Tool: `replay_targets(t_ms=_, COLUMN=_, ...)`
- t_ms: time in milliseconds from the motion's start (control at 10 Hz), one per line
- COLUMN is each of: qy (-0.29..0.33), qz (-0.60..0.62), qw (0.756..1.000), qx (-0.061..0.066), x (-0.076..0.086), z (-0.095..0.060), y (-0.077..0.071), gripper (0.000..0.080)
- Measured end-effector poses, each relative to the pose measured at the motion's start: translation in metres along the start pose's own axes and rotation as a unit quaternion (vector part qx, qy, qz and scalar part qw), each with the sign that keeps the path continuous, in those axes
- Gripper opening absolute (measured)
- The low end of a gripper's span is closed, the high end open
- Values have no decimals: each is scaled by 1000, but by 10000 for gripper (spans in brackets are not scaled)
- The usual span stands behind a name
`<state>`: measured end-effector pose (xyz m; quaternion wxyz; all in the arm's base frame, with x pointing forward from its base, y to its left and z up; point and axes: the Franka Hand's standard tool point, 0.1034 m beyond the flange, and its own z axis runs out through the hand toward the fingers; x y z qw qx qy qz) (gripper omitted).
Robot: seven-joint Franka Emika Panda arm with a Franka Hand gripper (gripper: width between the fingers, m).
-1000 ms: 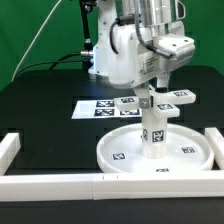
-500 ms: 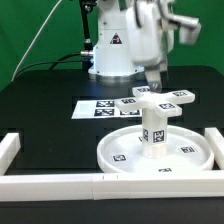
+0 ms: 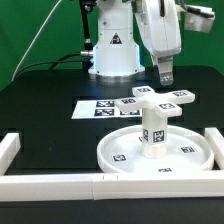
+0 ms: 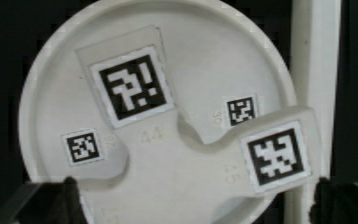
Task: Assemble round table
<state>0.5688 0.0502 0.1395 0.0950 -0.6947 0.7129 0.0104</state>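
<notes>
Gripper (image 3: 166, 73) hanging with jaws parted, gripping nothing — cross-shaped base (image 3: 155, 100) sitting just below them atop the leg (image 3: 153, 134), standing on the round top (image 3: 125, 143).

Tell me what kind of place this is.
Probably a robotics lab test bench: a black table fenced by white border rails, a marker board of tags, and a tagged round table under the arm's gripper.
</notes>
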Motion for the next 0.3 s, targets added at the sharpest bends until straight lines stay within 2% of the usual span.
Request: replay_targets(t_ms=300, qy=0, qz=0, qw=1000, qx=-1, x=0, z=1, y=0, gripper=649)
